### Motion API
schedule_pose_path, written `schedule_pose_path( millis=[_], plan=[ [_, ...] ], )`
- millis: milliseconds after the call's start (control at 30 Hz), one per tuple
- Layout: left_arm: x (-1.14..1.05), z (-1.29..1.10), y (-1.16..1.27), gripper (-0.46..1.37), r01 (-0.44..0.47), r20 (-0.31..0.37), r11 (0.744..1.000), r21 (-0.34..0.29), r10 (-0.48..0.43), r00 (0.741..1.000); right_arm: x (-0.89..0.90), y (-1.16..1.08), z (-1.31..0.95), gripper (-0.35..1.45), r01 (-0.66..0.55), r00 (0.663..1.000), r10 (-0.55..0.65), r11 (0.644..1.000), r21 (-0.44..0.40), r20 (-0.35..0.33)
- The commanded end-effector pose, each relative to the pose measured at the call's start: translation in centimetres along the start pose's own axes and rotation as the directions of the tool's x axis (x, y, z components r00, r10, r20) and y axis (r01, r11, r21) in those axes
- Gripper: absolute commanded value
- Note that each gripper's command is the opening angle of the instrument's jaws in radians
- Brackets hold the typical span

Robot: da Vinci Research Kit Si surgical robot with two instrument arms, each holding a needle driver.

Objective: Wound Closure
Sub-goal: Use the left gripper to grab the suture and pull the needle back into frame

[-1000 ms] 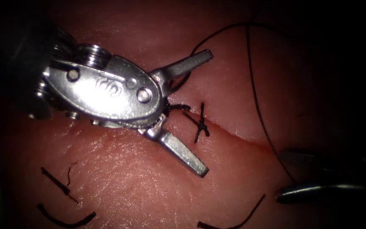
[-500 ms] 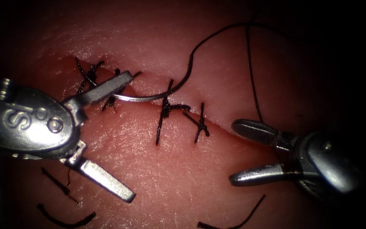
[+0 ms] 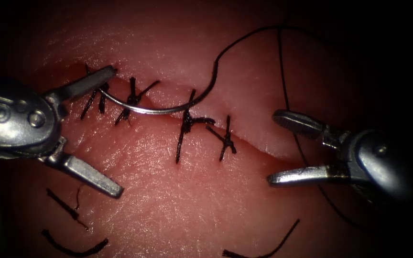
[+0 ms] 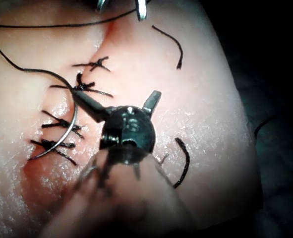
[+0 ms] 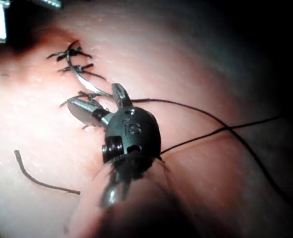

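The curved needle (image 3: 154,111) lies loose on the tissue (image 3: 168,191) along the cut (image 3: 264,145), across several dark stitches (image 3: 185,124); neither tool holds it. My left tool (image 3: 112,132) is at the left with its jaws wide open and empty, the upper jaw close to the needle's left end. My right tool (image 3: 274,149) stands open and empty by the cut's right end. The thread (image 3: 244,37) runs from the needle's right end up, then down behind the right tool. In the wrist views I see the left tool (image 4: 119,99) beside the needle (image 4: 69,131), and the right tool (image 5: 94,96) near the needle (image 5: 82,79).
Cut ends of thread (image 3: 68,210) lie on the tissue at the front left, with another (image 3: 268,246) at the front right. The long thread strand (image 3: 287,95) hangs across the tissue right of the stitches.
My left tool drew back to the left, uncovering the needle and the stitches. My right tool came in from the right, then shifted slightly right and up. Both stayed open.
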State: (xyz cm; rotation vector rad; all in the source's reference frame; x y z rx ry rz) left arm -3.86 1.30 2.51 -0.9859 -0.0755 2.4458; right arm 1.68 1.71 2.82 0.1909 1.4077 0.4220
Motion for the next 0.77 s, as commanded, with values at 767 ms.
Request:
schedule_pose_path(
  millis=[767],
  plan=[
    [-0.07,0.15,-0.07,0.86,-0.075,0.165,0.997,-0.019,0.077,0.983,-0.02,-0.05,-0.02,0.90,0.137,0.976,-0.135,0.991,0.004,0.170]
  ],
)
